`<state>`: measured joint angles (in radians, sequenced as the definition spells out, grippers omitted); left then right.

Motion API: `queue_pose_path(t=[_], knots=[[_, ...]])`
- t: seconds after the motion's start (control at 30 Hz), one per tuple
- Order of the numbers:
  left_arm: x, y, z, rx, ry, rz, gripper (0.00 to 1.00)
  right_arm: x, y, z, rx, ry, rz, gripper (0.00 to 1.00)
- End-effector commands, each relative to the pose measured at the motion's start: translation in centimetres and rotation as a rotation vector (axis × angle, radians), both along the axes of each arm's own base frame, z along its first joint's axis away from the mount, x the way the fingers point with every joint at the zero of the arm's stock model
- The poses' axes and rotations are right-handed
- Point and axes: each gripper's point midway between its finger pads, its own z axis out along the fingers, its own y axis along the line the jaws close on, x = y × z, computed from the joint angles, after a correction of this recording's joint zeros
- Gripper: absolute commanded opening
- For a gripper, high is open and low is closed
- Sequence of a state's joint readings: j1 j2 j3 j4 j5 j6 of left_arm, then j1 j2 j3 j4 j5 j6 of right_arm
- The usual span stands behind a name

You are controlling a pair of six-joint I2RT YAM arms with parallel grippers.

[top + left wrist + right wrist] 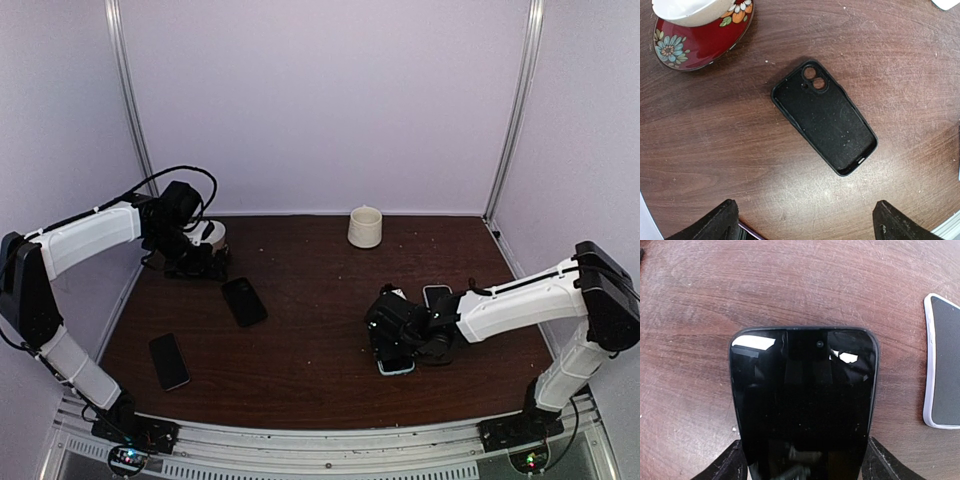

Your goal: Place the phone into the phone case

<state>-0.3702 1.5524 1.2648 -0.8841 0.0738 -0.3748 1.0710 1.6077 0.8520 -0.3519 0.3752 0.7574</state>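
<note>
Right end effector [804, 461] pinches the glossy black phone [802, 400] (screen up) by its sides.

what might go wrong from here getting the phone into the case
1. The right gripper pinches the phone only by its smooth side edges, so it may slip or tilt when lifted.
2. The case lies loose and slanted on the table, and the left gripper hangs open above it, so the case may slide when the phone is pressed in.
3. A white-rimmed item lies close beside the phone and could get knocked.
</note>
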Motion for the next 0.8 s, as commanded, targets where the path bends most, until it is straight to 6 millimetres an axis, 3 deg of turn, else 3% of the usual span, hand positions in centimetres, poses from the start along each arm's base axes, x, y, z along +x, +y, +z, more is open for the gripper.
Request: queue_pose_path(t=[0.0, 0.07, 0.17, 0.33, 0.5, 0.77], knots=[[0.3, -0.2, 0.0, 0.001, -0.02, -0.015, 0.97, -1.0, -0.6, -1.5, -0.045, 0.058, -0.03, 0.0], [0.3, -0.3, 0.0, -0.001, -0.019, -0.015, 0.98, -1.0, -0.8, -1.7, -0.055, 0.062, -0.039, 0.0], [0.3, -0.2, 0.0, 0.0, -0.019, -0.016, 0.98, -1.0, -1.5, -1.8, -0.08, 0.062, -0.066, 0.11], [0.3, -0.2, -0.1, 0.002, -0.019, -0.016, 0.98, -0.8, -2.0, -1.9, -0.104, 0.06, -0.096, 0.34], [0.3, -0.2, 0.0, 0.002, -0.021, -0.015, 0.98, -0.7, -2.3, -2.2, -0.112, 0.07, -0.109, 0.64], [0.3, -0.2, 0.0, 0.001, -0.021, -0.016, 0.98, -0.7, -2.2, -2.1, -0.105, 0.082, -0.104, 0.84]])
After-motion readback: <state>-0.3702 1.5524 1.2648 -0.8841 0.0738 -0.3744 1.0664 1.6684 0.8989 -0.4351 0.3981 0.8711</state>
